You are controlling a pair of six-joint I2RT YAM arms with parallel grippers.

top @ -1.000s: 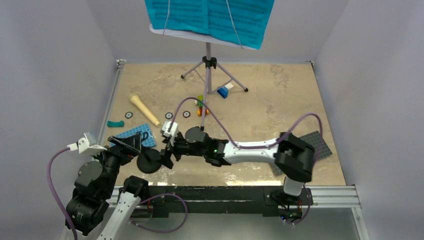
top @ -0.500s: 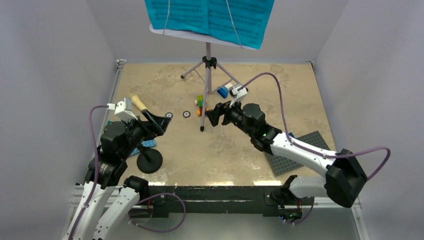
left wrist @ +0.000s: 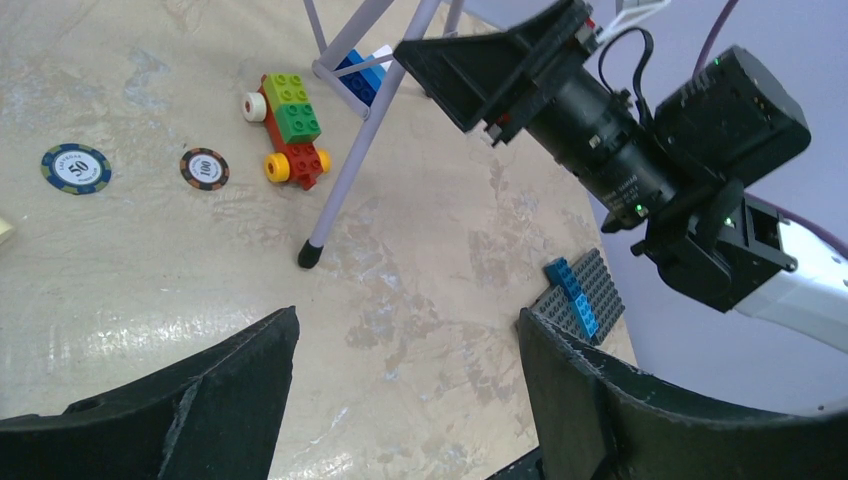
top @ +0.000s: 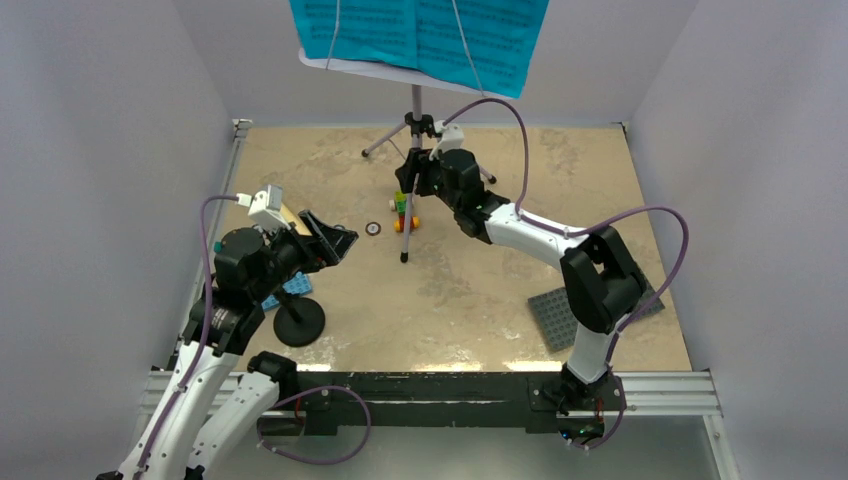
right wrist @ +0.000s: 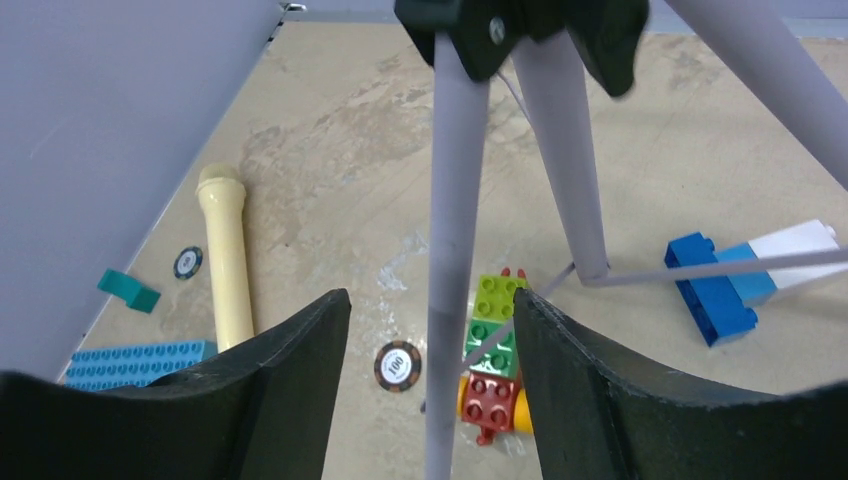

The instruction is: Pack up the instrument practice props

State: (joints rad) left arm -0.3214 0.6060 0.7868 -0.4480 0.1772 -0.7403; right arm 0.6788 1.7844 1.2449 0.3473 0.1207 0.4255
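Swinging across from the mic stand point(top: 298, 325), the right tool point(right wrist: 430, 310) had reached the music stand point(top: 417, 105) at the desk's point(top: 500, 285) back, its jaws released astride one tripod leg point(right wrist: 455, 230), ready to clench; the left tool point(left wrist: 405, 330) gaped too.

Both arms point(top: 540, 232) have white link shells, black joint housings, and a purple cable point(top: 523, 140) running to a small white wrist camera point(top: 266, 203). The left gripper point(left wrist: 405, 320) and right gripper point(right wrist: 430, 300) have broad matte-black fingers point(left wrist: 200, 410).

The right pincer point(top: 412, 182) has left the black mic stand point(top: 298, 322) and crossed the tabletop; it now straddles the front leg of the music stand tripod point(top: 409, 222). The left pincer point(top: 335, 240) has moved clear of the mic stand, jaws apart.
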